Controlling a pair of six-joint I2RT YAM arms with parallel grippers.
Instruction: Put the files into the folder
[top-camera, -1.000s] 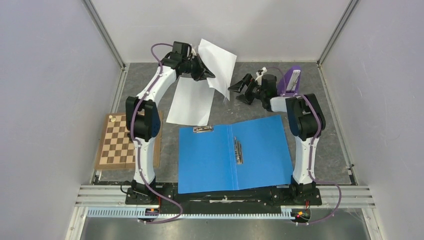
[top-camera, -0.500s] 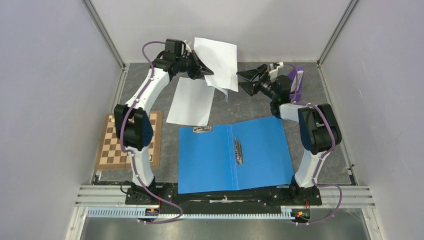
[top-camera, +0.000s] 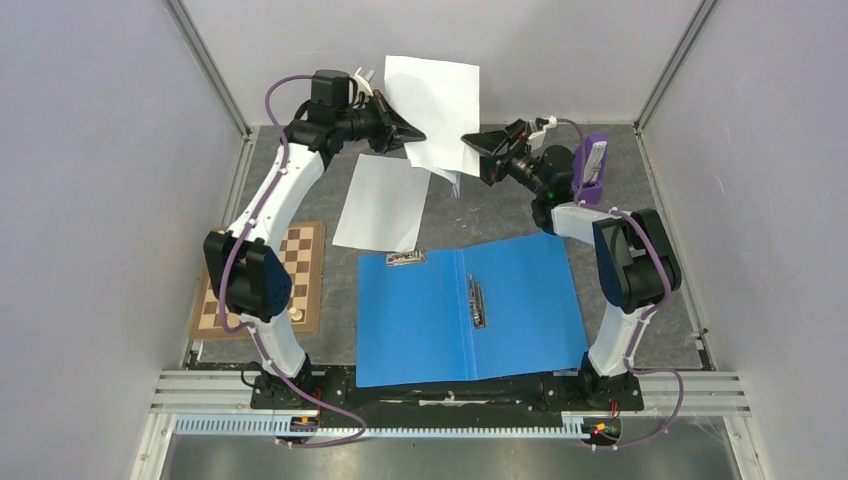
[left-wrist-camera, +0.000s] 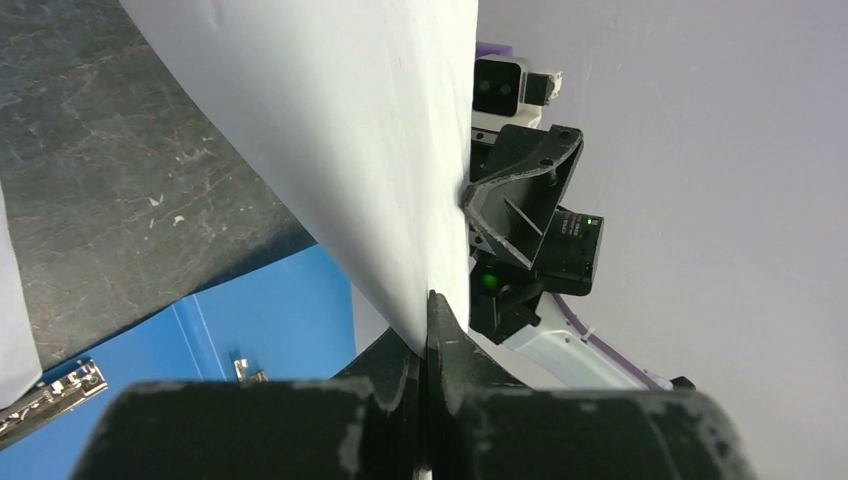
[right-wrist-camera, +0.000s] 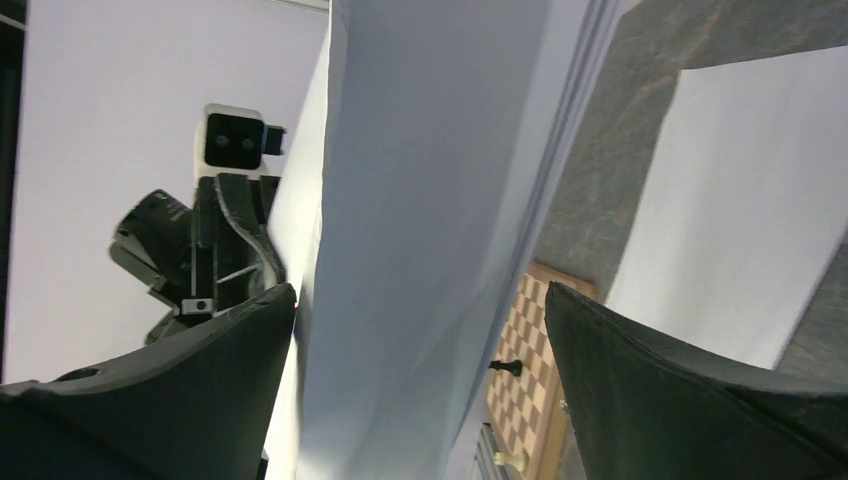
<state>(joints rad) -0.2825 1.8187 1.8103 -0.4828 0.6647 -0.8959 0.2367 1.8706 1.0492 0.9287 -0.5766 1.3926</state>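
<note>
My left gripper (top-camera: 407, 134) is shut on the lower left edge of a few white files (top-camera: 437, 105), which it holds upright in the air over the back of the table. The left wrist view shows its fingertips (left-wrist-camera: 436, 318) pinching the held files (left-wrist-camera: 340, 130). My right gripper (top-camera: 478, 150) is open at the sheets' right edge. In the right wrist view the held files (right-wrist-camera: 430, 200) hang between its spread jaws (right-wrist-camera: 420, 292), touching neither finger clearly. Another white sheet (top-camera: 385, 202) lies flat on the table. The blue folder (top-camera: 520, 300) lies open near the arm bases.
A brown chessboard (top-camera: 303, 268) with a few pieces sits at the left, partly behind my left arm. A metal clip (top-camera: 478, 300) lies along the folder's spine, another clip (top-camera: 405, 258) at its top left edge. Grey walls enclose the table.
My left arm has raised the held files higher and further back. My right gripper has swung up and left, its open jaws now straddling the sheets' right edge.
</note>
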